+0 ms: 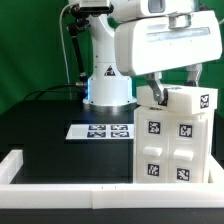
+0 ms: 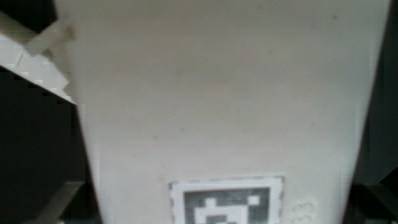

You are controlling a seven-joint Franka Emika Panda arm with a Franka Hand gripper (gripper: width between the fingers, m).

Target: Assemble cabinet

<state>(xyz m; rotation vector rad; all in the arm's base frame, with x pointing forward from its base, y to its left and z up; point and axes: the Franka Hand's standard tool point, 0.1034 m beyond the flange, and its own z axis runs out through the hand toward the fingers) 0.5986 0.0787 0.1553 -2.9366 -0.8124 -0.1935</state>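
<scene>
Your gripper [image 1: 176,88] stands over the top of the cabinet [image 1: 172,148]. One dark finger [image 1: 155,93] is down at the upper edge on the exterior view's left. The other is at the far side, its lower end hidden behind the upper block. The jaws sit one on each side of that top part, and the pads press on it.

In the wrist view, the top of the white block between your fingers fills the middle, with one black-and-white square tag [image 2: 231,205] low on it. The pattern is a code, not letters.

The cabinet stands upright on the black table [image 1: 40,135] at the exterior view's right. You see four tags on its front face and one more on the upper block [image 1: 205,98]. All are too small to read.

Its lower front edge comes close to the white border rail [image 1: 70,190], so you have little room there. The marker board [image 1: 100,131] lies flat just beside the cabinet, on the exterior view's left. Beyond it is bare table as far as the side rail. The robot base [image 1: 107,85] stands behind the board.
</scene>
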